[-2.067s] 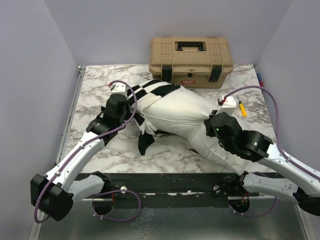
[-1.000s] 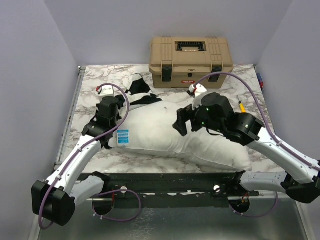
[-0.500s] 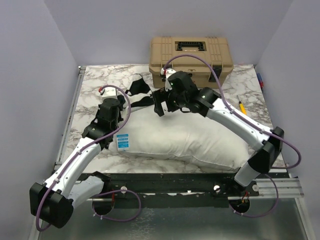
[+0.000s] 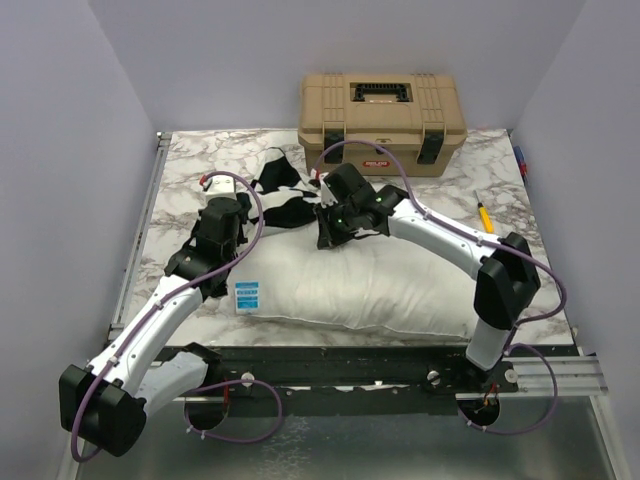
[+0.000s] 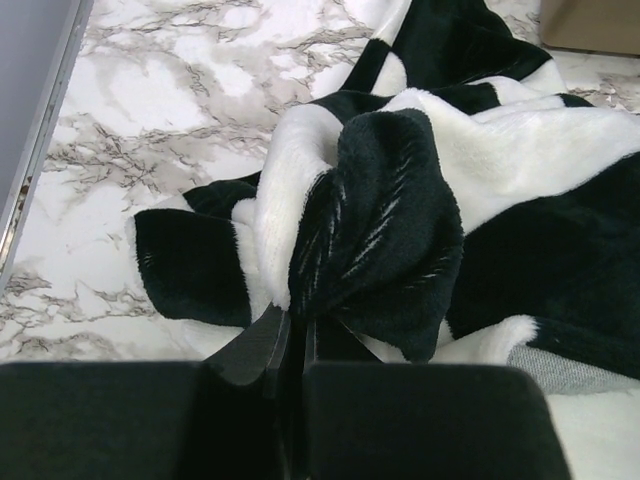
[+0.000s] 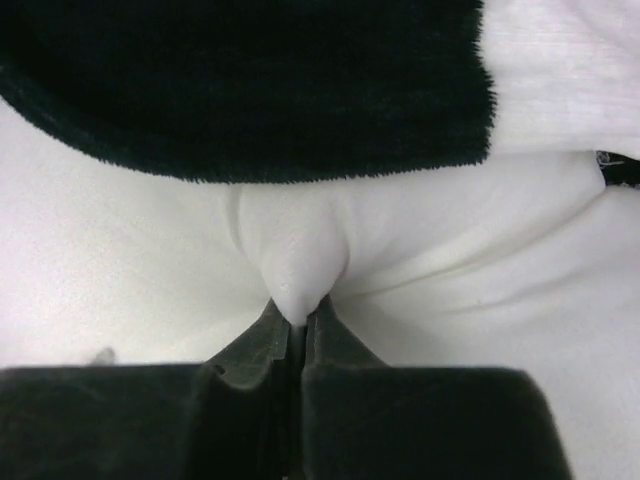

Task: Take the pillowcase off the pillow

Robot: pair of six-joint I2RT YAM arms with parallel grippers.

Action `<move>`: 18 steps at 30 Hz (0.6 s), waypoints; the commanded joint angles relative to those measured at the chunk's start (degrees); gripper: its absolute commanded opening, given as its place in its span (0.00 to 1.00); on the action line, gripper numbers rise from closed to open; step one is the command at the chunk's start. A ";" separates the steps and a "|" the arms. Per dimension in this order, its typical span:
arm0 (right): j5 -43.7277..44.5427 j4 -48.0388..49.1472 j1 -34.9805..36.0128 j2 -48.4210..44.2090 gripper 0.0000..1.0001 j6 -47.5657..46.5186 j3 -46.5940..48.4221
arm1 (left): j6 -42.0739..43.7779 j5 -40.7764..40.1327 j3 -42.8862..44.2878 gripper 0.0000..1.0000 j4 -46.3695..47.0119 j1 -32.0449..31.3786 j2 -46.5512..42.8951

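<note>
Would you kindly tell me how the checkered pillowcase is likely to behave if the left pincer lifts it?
Probably floppy: the pillowcase lies crumpled in folds, so it should drape rather than hold shape. Its plush pile looks grippy, so the left pincer, shut on a fold, likely won't slip. It seems light, though it may drag on the pillow it touches.

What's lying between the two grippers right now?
The bunched pillowcase, in the top view. The left gripper pinches it; the right gripper pinches the pillow.
</note>
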 commanded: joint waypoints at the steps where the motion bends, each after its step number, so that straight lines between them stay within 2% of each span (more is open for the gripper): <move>1: 2.78 -3.59 0.67 -6.45 0.00 -0.77 -5.26 | 0.23 -1.73 -0.13 0.00 2.00 -0.40 -0.79; 6: 9.46 -5.56 0.69 -17.97 0.00 -2.51 -9.00 | -0.72 -5.73 0.19 0.00 1.16 -0.18 -0.28; 12: 24.92 -8.86 0.37 -28.84 0.00 -3.11 -12.75 | -2.24 -9.99 0.45 0.00 0.14 0.56 0.06; 18: 27.26 -7.51 0.14 -40.27 0.00 -4.85 -15.59 | -4.33 -16.47 0.74 0.00 -1.12 1.46 0.02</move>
